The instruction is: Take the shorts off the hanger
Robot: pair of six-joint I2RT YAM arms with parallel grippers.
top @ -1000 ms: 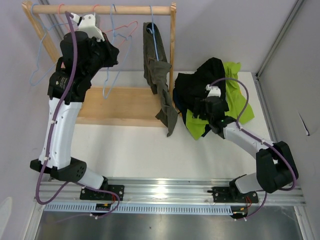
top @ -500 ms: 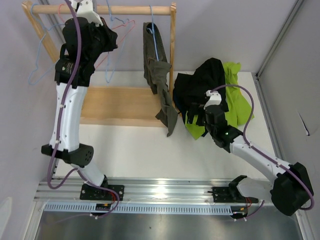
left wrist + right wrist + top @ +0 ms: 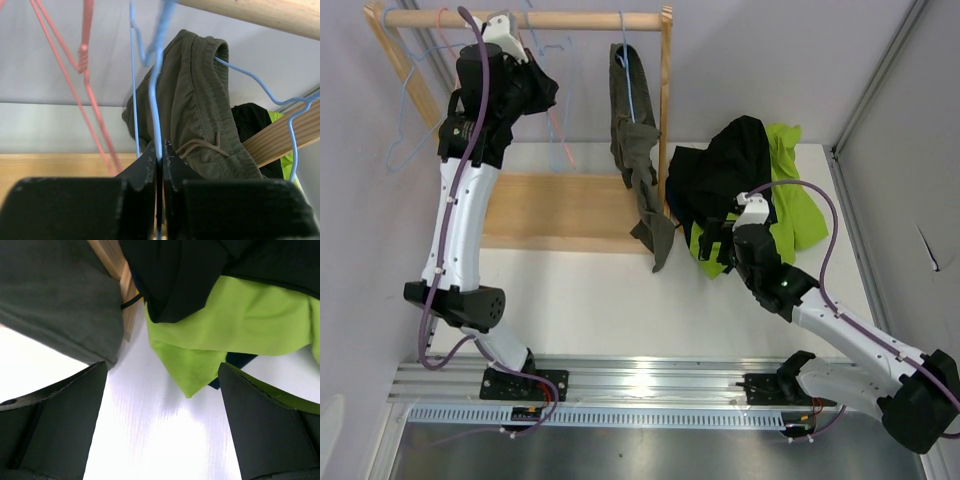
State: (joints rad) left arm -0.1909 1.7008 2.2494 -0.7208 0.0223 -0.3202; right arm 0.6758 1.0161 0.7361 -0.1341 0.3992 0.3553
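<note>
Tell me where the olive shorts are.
In the top view, the olive shorts hang from a blue hanger at the right end of the rail, left of the black shorts.

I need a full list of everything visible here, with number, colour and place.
wooden clothes rack: one, light brown, table's back left
thin wire hangers: several, blue and pink, on its rod
olive-grey fabric shorts: one, hanging on a blue hanger
black fabric shorts: one, heaped right of the rack
lime green fabric shorts: one, partly under the black
dark blue fabric: one edge, under the green
white table: one
left fingers: black, shut on a blue hanger
right fingers: black, open, beside the heap
</note>
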